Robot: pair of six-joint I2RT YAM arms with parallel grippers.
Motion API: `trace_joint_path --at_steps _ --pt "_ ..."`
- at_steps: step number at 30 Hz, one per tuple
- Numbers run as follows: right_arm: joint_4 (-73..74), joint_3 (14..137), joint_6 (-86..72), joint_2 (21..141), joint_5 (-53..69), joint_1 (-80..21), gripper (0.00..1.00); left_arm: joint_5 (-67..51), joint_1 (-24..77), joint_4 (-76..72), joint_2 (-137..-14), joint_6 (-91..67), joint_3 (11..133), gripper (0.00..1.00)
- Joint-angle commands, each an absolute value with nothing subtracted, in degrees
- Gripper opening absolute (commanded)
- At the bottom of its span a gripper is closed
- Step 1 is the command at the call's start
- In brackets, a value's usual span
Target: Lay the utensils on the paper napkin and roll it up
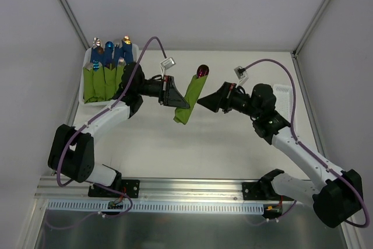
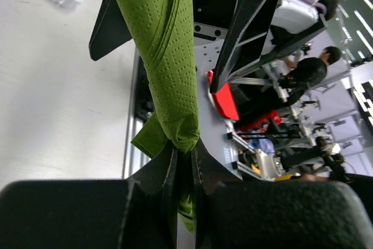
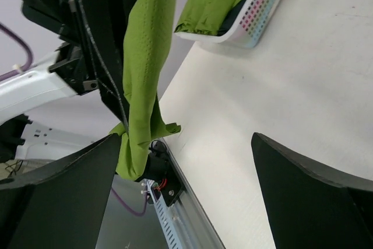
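A white table (image 1: 192, 144) is seen from above, with the left arm (image 1: 105, 118) and the right arm (image 1: 303, 155) reaching in from its near edge toward the middle. At the far left corner a white basket (image 1: 83, 88) is set, and in it green and blue rolled bundles (image 1: 99, 83) are stood side by side; the same basket (image 3: 259, 13) is caught at the top of the right wrist view. A smaller white perforated tray (image 1: 282, 94) is lying by the right edge, behind the right arm. Between the two arms the napkin (image 1: 191, 94) is held as a narrow green roll, slanted from near left to far right, and it appears to be lifted off the table. Its dotted paper (image 2: 169, 56) is wound in a spiral, with a loose flap sticking out near the bottom. The left gripper (image 1: 180, 104) is clamped on the lower end of the roll, and in its wrist view the fingers (image 2: 166, 170) are pressed tight against the paper from both sides. The right gripper (image 1: 205, 102) is pointed at the roll from just beside it, its fingers (image 3: 64, 185) spread wide with nothing between them. From the far end of the roll the shiny red tip of a utensil (image 1: 203, 71) is poking out.
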State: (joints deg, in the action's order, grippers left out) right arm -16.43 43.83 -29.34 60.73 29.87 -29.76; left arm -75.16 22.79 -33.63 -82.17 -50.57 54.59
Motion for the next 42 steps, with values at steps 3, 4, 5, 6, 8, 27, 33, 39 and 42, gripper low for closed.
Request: trace_joint_path --at_steps 3,4,5,6,8,27,33,39,42 --pt "-26.8 46.0 -32.2 57.7 35.9 -30.1 0.99 -78.3 22.2 -66.2 -82.6 -75.9 52.2 0.0" --pt "-27.6 45.8 -33.8 57.7 36.3 -30.2 0.99 -77.9 22.3 -68.2 -82.9 -77.7 52.0 0.0" --pt "-27.8 46.0 -34.1 57.8 36.2 -30.9 0.99 -77.5 22.2 -73.9 -83.6 -82.3 51.8 0.0" --pt "-27.3 46.2 -34.1 58.0 36.1 -31.5 0.99 -77.3 22.2 -76.7 -84.1 -84.7 51.7 0.0" --pt "-26.4 46.9 -33.8 58.6 35.3 -33.1 0.99 -76.3 22.2 -81.8 -84.5 -88.6 51.8 0.0" --pt "-27.5 52.3 -34.0 63.2 32.1 -40.7 0.93 -75.1 24.1 -79.8 -79.8 -87.2 49.2 0.0" --pt "-27.6 51.7 -33.9 63.5 32.2 -41.1 0.81 -75.1 24.2 -79.0 -79.2 -86.6 49.0 0.0" --pt "-26.7 51.5 -33.6 61.8 31.1 -41.1 0.5 -75.1 24.2 -76.7 -79.1 -84.0 48.6 0.0" --pt "-25.9 51.7 -33.1 61.2 30.5 -41.0 0.39 -75.2 24.2 -75.3 -78.6 -82.5 48.4 0.0"
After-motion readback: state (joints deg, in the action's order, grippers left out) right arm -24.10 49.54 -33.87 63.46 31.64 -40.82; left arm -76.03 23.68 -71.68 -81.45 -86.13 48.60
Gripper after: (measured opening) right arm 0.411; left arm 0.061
